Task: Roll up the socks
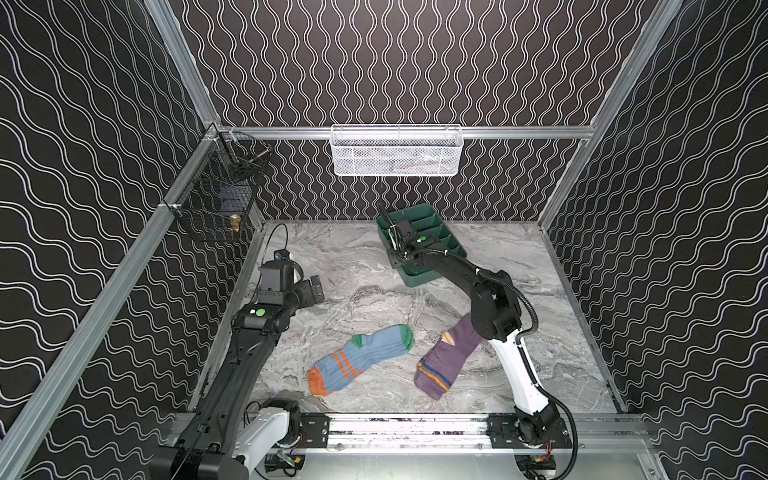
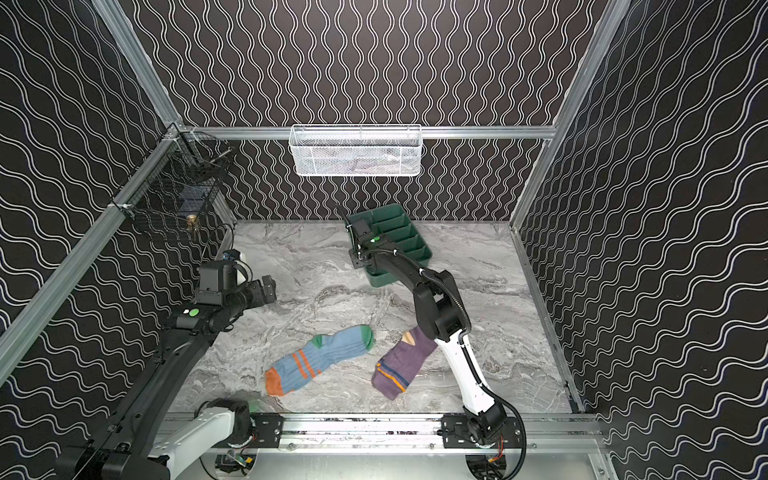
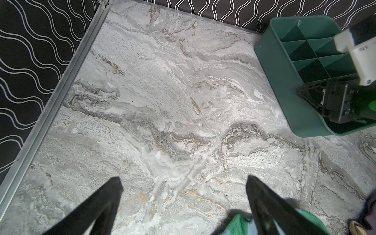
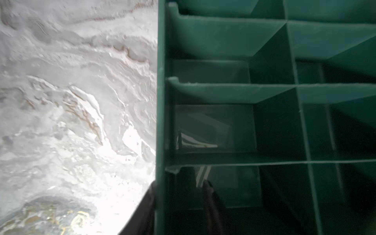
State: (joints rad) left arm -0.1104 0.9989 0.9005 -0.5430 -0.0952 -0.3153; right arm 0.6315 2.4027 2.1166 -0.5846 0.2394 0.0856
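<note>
Soft, light knit: blue sock (image 1: 360,359) and purple sock (image 1: 446,361) lie limp on the near desk (image 1: 353,266); I'd pinch a cuff. My left fingers (image 3: 97,207) gape empty; my right fingers (image 4: 142,213) straddle the green bin (image 4: 160,101) wall, grip unclear.

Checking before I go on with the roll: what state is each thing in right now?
blue sock: flat, unrolled.
purple sock: flat, unrolled, apart from the blue sock.
green tray: upright, visible compartments empty.
left gripper: open, holding nothing.
right gripper: astride the green tray's side wall; grip unclear.
</note>
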